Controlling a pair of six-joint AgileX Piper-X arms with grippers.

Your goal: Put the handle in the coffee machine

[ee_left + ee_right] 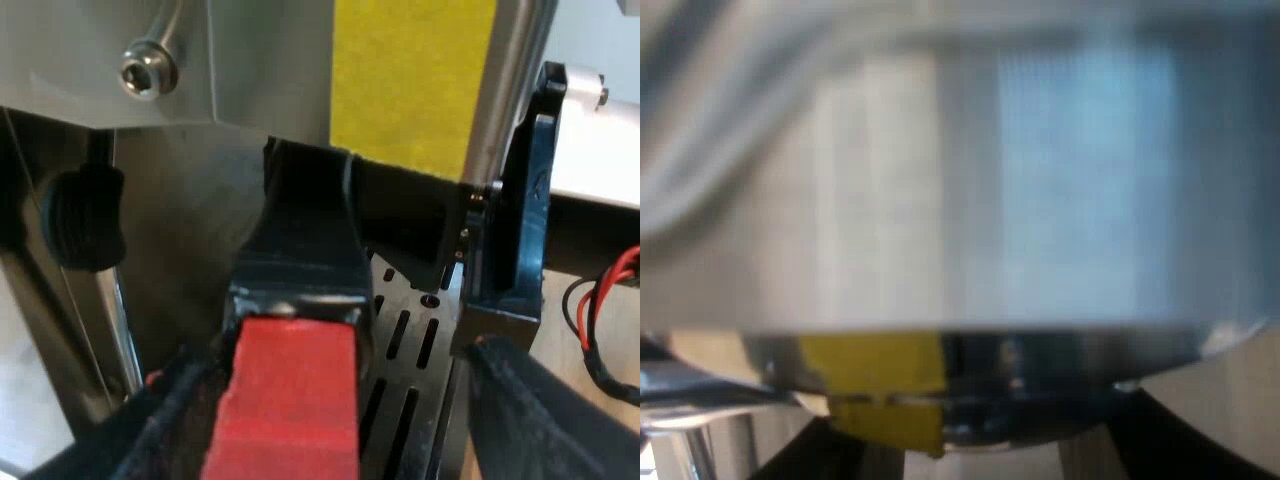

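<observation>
Your left gripper (pixel 335 405) is right at the front of the espresso machine (pixel 260 60), and its two black fingers stand apart. Between them you have the handle (pixel 300 270). It's a dark, glossy black shaft that widens toward you and finishes in a blocky red end (pixel 285 400), matte and bright. That red end sits against one finger (pixel 165 420), and there's a clear gap to the other finger (pixel 545 400), so the gripper isn't clamped on it.

The handle's far end runs in under the machine's steel front, just below a patch of yellow tape (pixel 410 80), and the shaft hangs over the grey slotted drip tray (pixel 400 345). You cannot tell whether it's locked in there.

Near the handle, on the steam wand, there's a black ribbed grip (pixel 85 215), with a hex bolt (pixel 148 72) higher up. A dark blue bracket (pixel 525 220) stands upright at the tray's edge.

Your right gripper (pixel 990 455) is very close to a brushed metal face of the machine, which is too blurred to read. Its fingers are spread apart. A yellow strip (pixel 880 385) sits at the metal's rim, near one fingertip.
</observation>
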